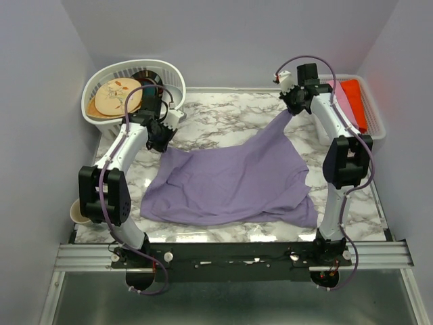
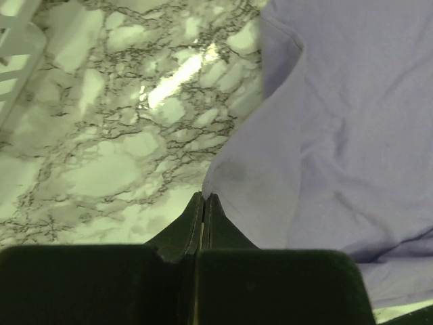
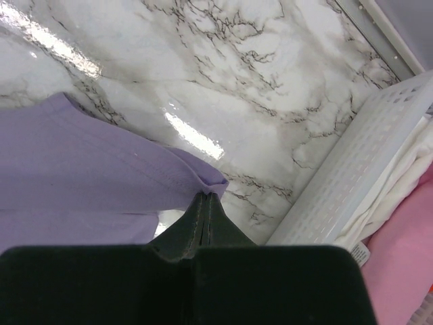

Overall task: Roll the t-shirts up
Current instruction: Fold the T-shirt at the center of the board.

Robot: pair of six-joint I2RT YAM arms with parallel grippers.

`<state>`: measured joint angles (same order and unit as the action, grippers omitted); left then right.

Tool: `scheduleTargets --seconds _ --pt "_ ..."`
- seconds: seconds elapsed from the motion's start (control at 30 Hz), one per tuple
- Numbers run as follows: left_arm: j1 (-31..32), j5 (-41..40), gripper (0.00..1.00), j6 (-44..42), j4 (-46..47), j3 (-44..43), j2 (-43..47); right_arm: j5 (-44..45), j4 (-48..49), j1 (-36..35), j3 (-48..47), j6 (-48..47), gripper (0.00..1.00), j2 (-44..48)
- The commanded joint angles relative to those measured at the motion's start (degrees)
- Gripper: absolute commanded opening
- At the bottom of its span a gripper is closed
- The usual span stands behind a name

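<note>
A lavender t-shirt (image 1: 230, 179) lies spread and rumpled across the marble table. Its far right corner is pulled up into a peak where my right gripper (image 1: 291, 110) holds it. In the right wrist view, that gripper (image 3: 206, 196) is shut on the folded hem of the t-shirt (image 3: 81, 169). My left gripper (image 1: 162, 142) sits at the shirt's far left corner. Seen from the left wrist, the gripper (image 2: 204, 196) is shut with the tip of the t-shirt (image 2: 338, 135) pinched between its jaws.
A white laundry basket (image 1: 172, 80) with a tan item inside stands at the back left. A white tray (image 1: 376, 128) at the back right holds orange-red cloth (image 1: 355, 101), pink cloth (image 3: 406, 257) and white cloth (image 3: 399, 183). A paper cup (image 1: 80, 213) sits by the left arm.
</note>
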<state>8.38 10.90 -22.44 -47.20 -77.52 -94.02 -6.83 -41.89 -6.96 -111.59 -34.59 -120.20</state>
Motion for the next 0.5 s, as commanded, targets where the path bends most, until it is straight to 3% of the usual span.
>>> scheduleTargets --seconds 0.0,0.47 --pt "-2.5 -5.7 0.0 1.3 3.2 -2.5 -2.0 2.7 2.1 0.0 -0.9 -1.3 0.0 -0.4" --pt "-7.0 -14.7 0.0 -0.6 5.6 -3.7 -5.5 4.5 3.1 0.4 1.5 -1.4 0.01 0.1"
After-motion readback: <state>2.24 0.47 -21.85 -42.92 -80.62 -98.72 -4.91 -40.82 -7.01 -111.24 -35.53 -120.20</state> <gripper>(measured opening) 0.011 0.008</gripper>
